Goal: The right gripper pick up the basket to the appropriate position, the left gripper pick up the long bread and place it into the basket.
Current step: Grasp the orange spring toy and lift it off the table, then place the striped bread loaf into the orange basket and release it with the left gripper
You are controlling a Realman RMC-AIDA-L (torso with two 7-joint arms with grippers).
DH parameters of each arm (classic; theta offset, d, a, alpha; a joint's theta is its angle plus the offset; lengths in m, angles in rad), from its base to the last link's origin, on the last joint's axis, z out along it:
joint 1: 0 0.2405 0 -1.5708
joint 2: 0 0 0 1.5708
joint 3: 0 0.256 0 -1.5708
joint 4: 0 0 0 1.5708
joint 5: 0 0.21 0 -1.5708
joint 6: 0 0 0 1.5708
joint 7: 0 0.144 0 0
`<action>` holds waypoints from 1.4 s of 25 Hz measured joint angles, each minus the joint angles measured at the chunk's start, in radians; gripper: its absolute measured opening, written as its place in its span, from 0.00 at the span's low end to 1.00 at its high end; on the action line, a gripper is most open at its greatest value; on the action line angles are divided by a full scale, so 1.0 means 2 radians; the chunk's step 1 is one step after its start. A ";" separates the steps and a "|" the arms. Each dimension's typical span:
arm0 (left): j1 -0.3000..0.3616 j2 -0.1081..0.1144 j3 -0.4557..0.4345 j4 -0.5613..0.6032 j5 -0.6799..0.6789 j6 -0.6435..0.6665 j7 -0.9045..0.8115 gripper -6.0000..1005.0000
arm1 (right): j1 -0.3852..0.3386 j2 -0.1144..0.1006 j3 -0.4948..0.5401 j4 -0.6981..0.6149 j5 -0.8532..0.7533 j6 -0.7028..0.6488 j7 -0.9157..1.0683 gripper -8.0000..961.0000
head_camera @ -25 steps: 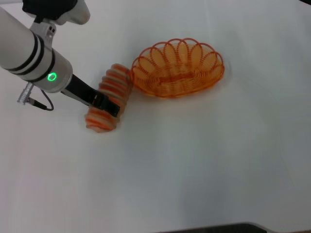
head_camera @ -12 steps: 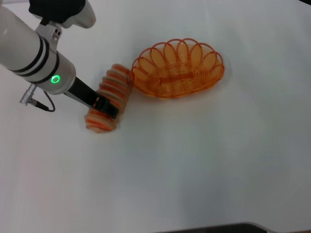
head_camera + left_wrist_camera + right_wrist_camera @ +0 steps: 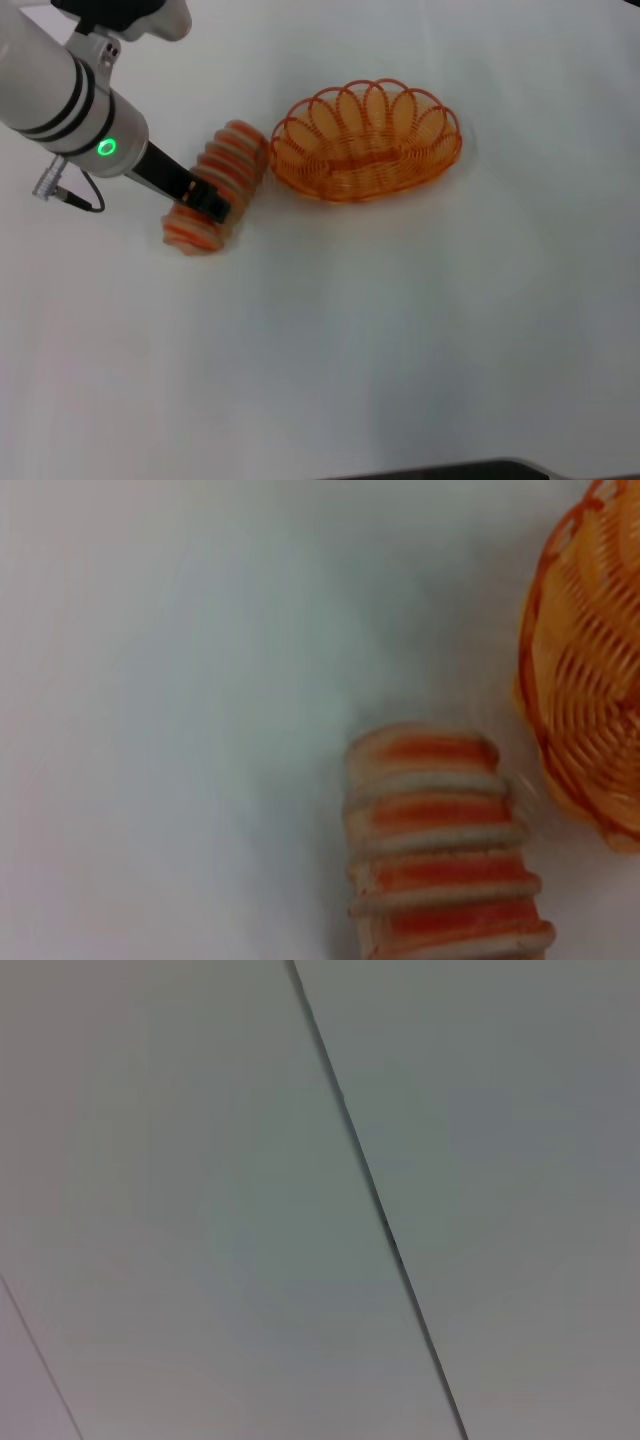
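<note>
Gripping across the ribbed middle looks like my best bet on the long bread, which lies on the white table just left of the basket, its far end almost against the basket's rim. My left gripper sits low over the loaf's nearer half; one black finger lies across the stripes, but I cannot tell whether the claw is spread or pinching. I judge the loaf light and a little soft, a toy with ridges that should give the fingers purchase crosswise, whereas a hold at a tapered end would likely slip or let it swing. In the left wrist view the loaf's far end shows beside the basket wall. The basket looks like light, woven wicker or plastic, open and upright, easy to nudge when the loaf comes over its looped rim. My right gripper is out of sight.
</note>
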 joint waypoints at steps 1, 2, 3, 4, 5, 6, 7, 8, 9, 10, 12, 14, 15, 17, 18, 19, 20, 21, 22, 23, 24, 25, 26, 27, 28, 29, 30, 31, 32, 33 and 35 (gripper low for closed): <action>0.000 0.000 -0.001 0.002 0.000 -0.001 0.000 0.58 | 0.000 0.000 0.000 0.000 0.000 0.000 0.000 0.97; 0.000 0.001 -0.003 0.003 0.001 -0.001 0.000 0.57 | 0.000 0.000 0.000 0.000 0.000 0.000 0.000 0.97; -0.001 0.001 -0.006 0.005 0.002 -0.002 0.000 0.56 | 0.000 0.000 0.000 0.000 0.000 0.000 0.000 0.97; -0.001 0.001 -0.011 0.006 0.004 -0.002 0.000 0.56 | 0.000 0.000 0.000 0.000 0.000 0.000 0.000 0.97; -0.002 0.001 -0.015 0.008 0.006 -0.004 0.001 0.56 | 0.000 0.000 0.000 0.000 0.000 0.000 0.000 0.97; -0.002 0.002 -0.021 0.010 0.008 -0.006 0.001 0.55 | 0.001 0.000 -0.001 0.000 0.001 0.000 0.000 0.97; -0.002 0.002 -0.025 0.013 0.010 -0.009 0.001 0.55 | 0.001 0.000 -0.001 0.000 0.002 0.000 0.000 0.97; -0.001 0.002 -0.032 0.016 0.012 -0.013 0.001 0.54 | 0.001 0.000 -0.001 0.000 0.002 0.000 0.000 0.97; -0.001 0.002 -0.038 0.018 0.014 -0.018 0.001 0.54 | 0.001 0.000 -0.001 0.000 0.002 0.000 0.000 0.97; -0.001 0.002 -0.045 0.020 0.016 -0.022 0.001 0.54 | 0.001 0.000 -0.001 0.000 0.002 0.000 0.000 0.97; -0.003 0.002 -0.055 0.020 0.018 -0.036 0.001 0.53 | 0.003 0.000 -0.001 0.000 0.002 0.000 0.000 0.97; -0.004 0.003 -0.059 0.022 0.020 -0.053 0.001 0.51 | 0.004 0.000 -0.001 0.000 0.002 0.000 0.000 0.97; -0.005 0.005 -0.060 0.025 0.020 -0.071 0.007 0.50 | 0.005 0.000 -0.001 0.000 0.002 0.000 0.000 0.97; -0.006 0.005 -0.064 0.027 0.020 -0.075 0.016 0.49 | 0.006 0.000 -0.001 0.000 0.002 -0.001 0.001 0.97; -0.007 0.005 -0.068 0.029 0.018 -0.077 0.027 0.48 | 0.006 0.000 -0.001 0.000 0.001 -0.001 0.002 0.97; -0.009 0.004 -0.074 0.031 0.016 -0.076 0.043 0.46 | 0.006 0.000 -0.001 0.000 0.001 -0.002 0.003 0.98; -0.011 0.003 -0.079 0.033 0.012 -0.072 0.060 0.45 | 0.006 -0.001 -0.001 0.000 0.001 -0.003 0.005 0.98; -0.015 0.002 -0.083 0.036 0.006 -0.061 0.083 0.43 | 0.006 -0.001 -0.001 0.000 0.000 -0.004 0.007 0.98; -0.018 0.002 -0.085 0.037 0.001 -0.054 0.096 0.42 | 0.006 -0.002 -0.001 0.000 0.000 -0.005 0.010 0.98; -0.021 0.002 -0.087 0.039 -0.008 -0.043 0.114 0.41 | 0.005 -0.003 -0.001 0.000 0.000 -0.006 0.012 0.98; -0.024 0.003 -0.090 0.042 -0.018 -0.029 0.133 0.40 | 0.004 -0.004 -0.001 0.000 0.000 -0.007 0.013 0.98; -0.027 0.003 -0.094 0.045 -0.027 -0.019 0.149 0.39 | 0.004 -0.004 -0.001 -0.001 0.000 -0.007 0.013 0.98; -0.029 0.003 -0.098 0.049 -0.034 -0.010 0.164 0.38 | 0.003 -0.005 -0.001 -0.001 0.000 -0.008 0.013 0.98; -0.032 0.003 -0.103 0.054 -0.043 0.003 0.184 0.37 | 0.002 -0.005 -0.001 -0.001 0.000 -0.008 0.013 0.98; -0.034 0.003 -0.108 0.060 -0.050 0.013 0.206 0.36 | 0.002 -0.006 -0.002 -0.001 0.000 -0.009 0.013 0.98; -0.036 0.002 -0.109 0.065 -0.056 0.020 0.221 0.35 | 0.001 -0.006 -0.002 -0.001 0.000 -0.010 0.013 0.98; -0.037 0.002 -0.110 0.069 -0.061 0.024 0.233 0.35 | 0.001 -0.006 -0.002 -0.001 0.000 -0.011 0.013 0.98; -0.039 0.002 -0.110 0.074 -0.070 0.031 0.249 0.34 | 0.000 -0.007 -0.002 -0.001 -0.001 -0.011 0.012 0.98; -0.040 0.002 -0.110 0.078 -0.077 0.037 0.262 0.33 | 0.000 -0.007 -0.003 -0.001 -0.001 -0.011 0.012 0.98; -0.043 0.002 -0.109 0.080 -0.086 0.045 0.278 0.33 | -0.001 -0.008 -0.005 -0.001 -0.001 -0.012 0.011 0.98; -0.049 0.001 -0.106 0.082 -0.103 0.064 0.311 0.32 | -0.002 -0.010 -0.010 -0.001 -0.002 -0.013 0.011 0.98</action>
